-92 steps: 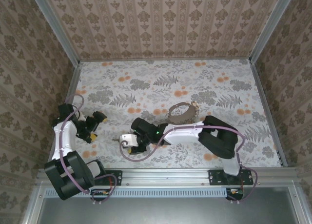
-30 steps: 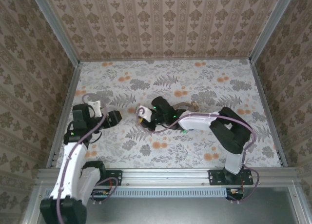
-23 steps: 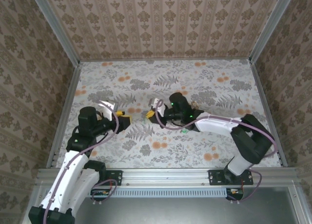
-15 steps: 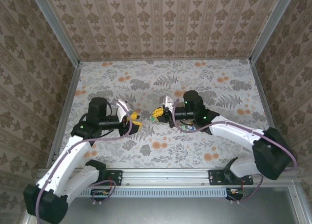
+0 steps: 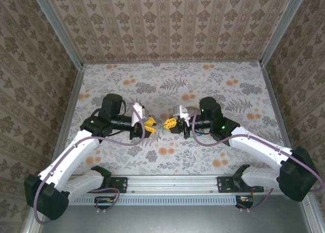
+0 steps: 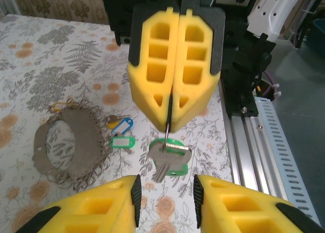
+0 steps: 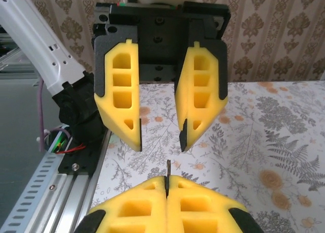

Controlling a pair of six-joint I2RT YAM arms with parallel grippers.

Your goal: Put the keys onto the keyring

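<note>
Left wrist: key upright, blade down.

We take this for a robot test cell in a lab: a floral-covered bench boxed by wallpapered panels at 9, 12 and 3 o'clock, with an aluminium rail at 6 o'clock carrying the left arm and right arm.

Matt yellow moulded pads were seen at top centre of the left wrist view, above a shiny silver metal key backed by green plastic. At lower left the keyring was shown dull brown and matt.
</note>
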